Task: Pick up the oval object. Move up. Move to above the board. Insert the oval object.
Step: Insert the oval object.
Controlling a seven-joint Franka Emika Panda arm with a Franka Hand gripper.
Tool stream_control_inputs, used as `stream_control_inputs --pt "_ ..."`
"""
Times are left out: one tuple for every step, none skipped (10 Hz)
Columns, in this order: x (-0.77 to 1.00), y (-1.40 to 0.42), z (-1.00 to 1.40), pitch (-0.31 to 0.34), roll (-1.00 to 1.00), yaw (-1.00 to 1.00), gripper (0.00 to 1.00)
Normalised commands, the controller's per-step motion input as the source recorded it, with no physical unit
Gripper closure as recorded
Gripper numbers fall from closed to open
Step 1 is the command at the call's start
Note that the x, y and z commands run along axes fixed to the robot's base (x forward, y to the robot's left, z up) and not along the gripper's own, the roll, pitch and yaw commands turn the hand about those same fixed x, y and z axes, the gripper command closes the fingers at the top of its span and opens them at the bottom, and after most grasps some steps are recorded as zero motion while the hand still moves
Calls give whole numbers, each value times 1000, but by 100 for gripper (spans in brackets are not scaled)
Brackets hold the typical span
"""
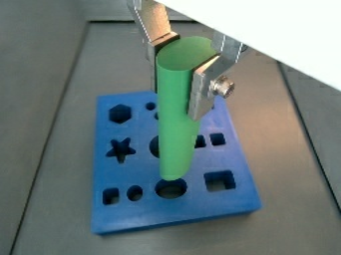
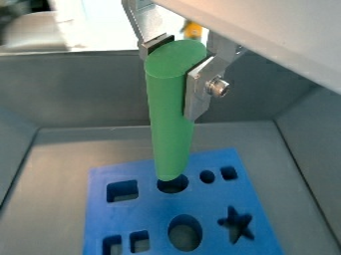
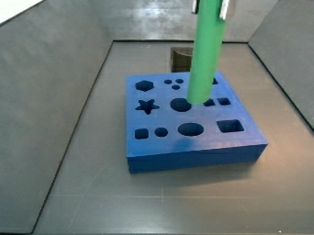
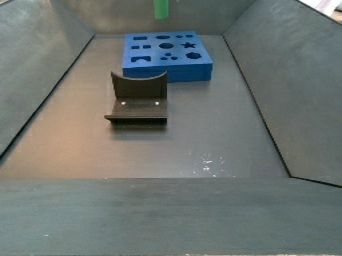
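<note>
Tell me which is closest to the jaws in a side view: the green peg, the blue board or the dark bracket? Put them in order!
The gripper hangs above the board.
1. green peg: held upright in the jaws.
2. board: straight below, under the peg's tip.
3. fixture: on the floor, beside the board, clearly farthest.

Light even, from above. Wrist views soft, slightly blurred; hand [image 1: 189,62] near lens out of focus. White overexposed area at frame corner in both wrist views. Glare spots on desk [image 4: 201,160] in side view. Board [image 3: 196,147] shadow faint.
</note>
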Motion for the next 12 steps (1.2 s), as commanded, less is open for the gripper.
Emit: stream_control_inputs --pt "3 0 -191 -74 0 -1000 100" --pt "6 -6 -214 -59 0 -1000 100" --pt "6 -9 -234 -51 0 -1000 100" --pt "3 -6 -229 -44 0 -1000 100" --pt "3 -6 -231 -50 0 -1000 100" --pt "9 -6 -240 -53 0 -1000 100" --pt "6 -6 -229 -47 0 -1000 100" --pt "0 -9 -220 -41 0 -1000 100" --pt "171 -29 -206 -33 0 -889 100" --pt "197 0 -17 -11 0 -137 100" --pt "0 0 0 -26 0 0 100" --pt "60 -43 -197 -90 -13 0 100"
